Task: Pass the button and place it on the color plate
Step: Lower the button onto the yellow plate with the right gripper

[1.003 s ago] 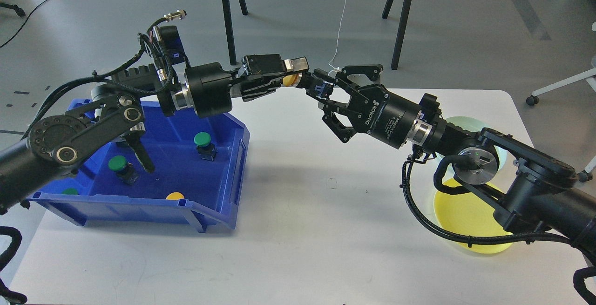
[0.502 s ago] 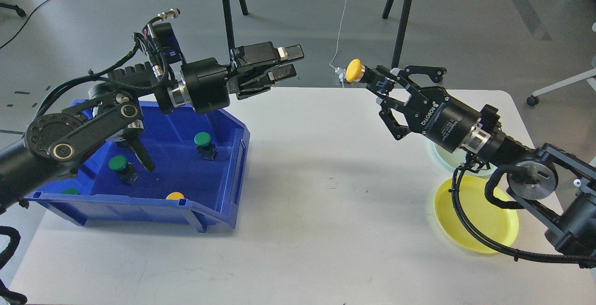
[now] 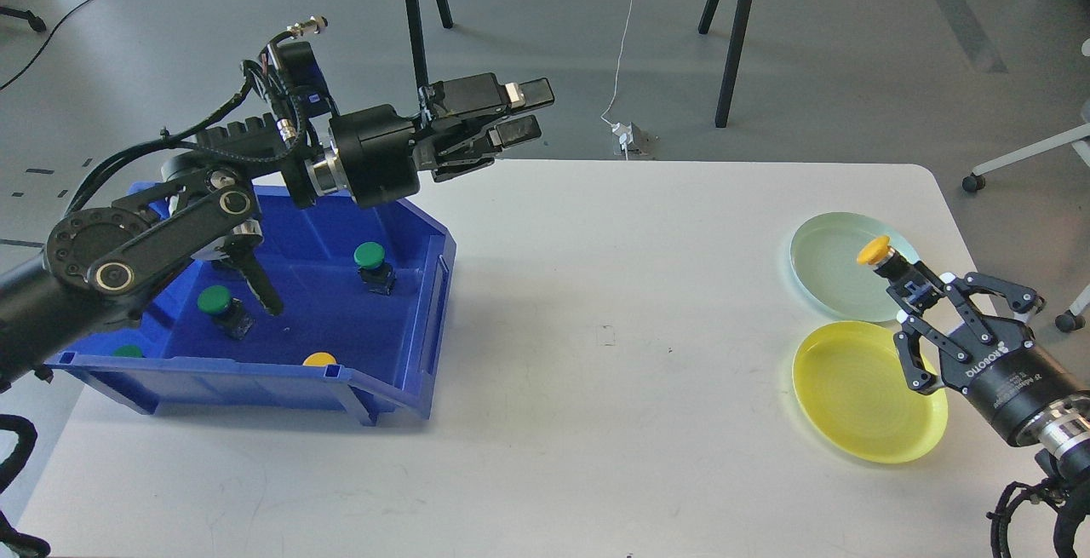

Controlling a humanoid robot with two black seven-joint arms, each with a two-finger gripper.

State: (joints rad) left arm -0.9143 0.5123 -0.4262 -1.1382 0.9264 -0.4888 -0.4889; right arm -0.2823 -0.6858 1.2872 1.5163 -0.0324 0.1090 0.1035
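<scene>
My right gripper [image 3: 909,287] is shut on a yellow button [image 3: 874,251] and holds it over the pale green plate [image 3: 830,273] at the right of the table. A yellow plate [image 3: 856,396] lies just in front of the green one, under my right wrist. My left gripper [image 3: 526,112] is open and empty, raised above the table's far edge beside the blue bin [image 3: 409,319]. In the bin lie green buttons [image 3: 371,258] [image 3: 216,301] and another yellow button [image 3: 320,359].
The white table [image 3: 596,371] spans the view. Black stand legs [image 3: 732,30] and cables are on the floor behind it. A white chair base [image 3: 1022,158] is at the far right.
My right gripper took the yellow button from the left gripper, then swung right and down to over the green plate. The left gripper opened and drew back slightly.
</scene>
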